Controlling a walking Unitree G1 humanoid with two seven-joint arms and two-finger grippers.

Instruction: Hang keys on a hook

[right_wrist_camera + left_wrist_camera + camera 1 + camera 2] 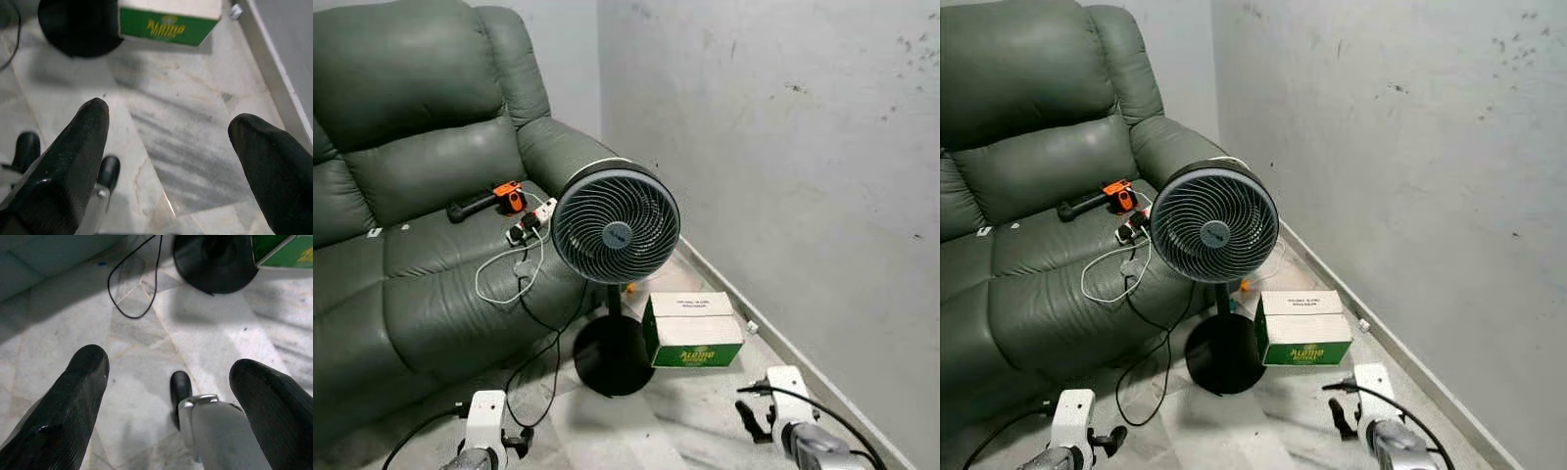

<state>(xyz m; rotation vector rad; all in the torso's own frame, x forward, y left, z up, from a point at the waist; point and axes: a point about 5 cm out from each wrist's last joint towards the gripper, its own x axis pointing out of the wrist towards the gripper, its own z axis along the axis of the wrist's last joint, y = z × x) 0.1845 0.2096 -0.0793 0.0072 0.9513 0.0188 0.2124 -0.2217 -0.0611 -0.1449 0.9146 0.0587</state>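
My left gripper (168, 364) hangs low over the marble floor, its two black fingers spread wide apart with nothing between them. My right gripper (166, 120) also hangs over the floor, open and empty. Both silver arms sit at the bottom of the head views, the left arm (484, 421) near the sofa and the right arm (790, 406) near the wall. On the sofa seat lie an orange and black tool (499, 201) and a white power strip (530, 223) with a white cable.
A green leather sofa (411, 147) stands at the left. A black standing fan (615, 223) on a round base (612, 354) is straight ahead, with a green and white box (693, 331) beside it. A bare grey wall (783, 147) runs along the right. A black cable (132, 289) loops across the floor.
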